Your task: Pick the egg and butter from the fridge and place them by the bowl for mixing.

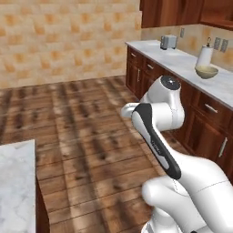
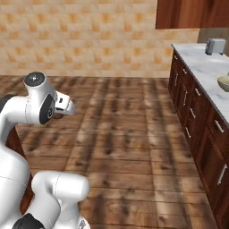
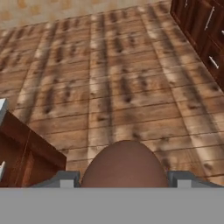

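In the hand view a reddish-brown egg [image 3: 124,159] sits between my two grey fingertips [image 3: 65,178], with the gripper [image 3: 124,178] shut on it above the wooden floor. The hand [image 1: 130,109] is folded in close to the arm, well left of the counter. The tan-olive bowl [image 1: 206,71] stands on the marble counter at the right, and its edge also shows in the right base view as the bowl [image 2: 224,82]. The butter and the fridge are out of view.
A marble counter [image 1: 182,59] over dark wooden drawers runs along the right wall. It carries a grey toaster [image 1: 168,42] and a white paper towel roll [image 1: 205,56] behind the bowl. An island's marble corner [image 1: 16,182] lies at lower left. Plank floor [image 1: 82,118] stretches between.
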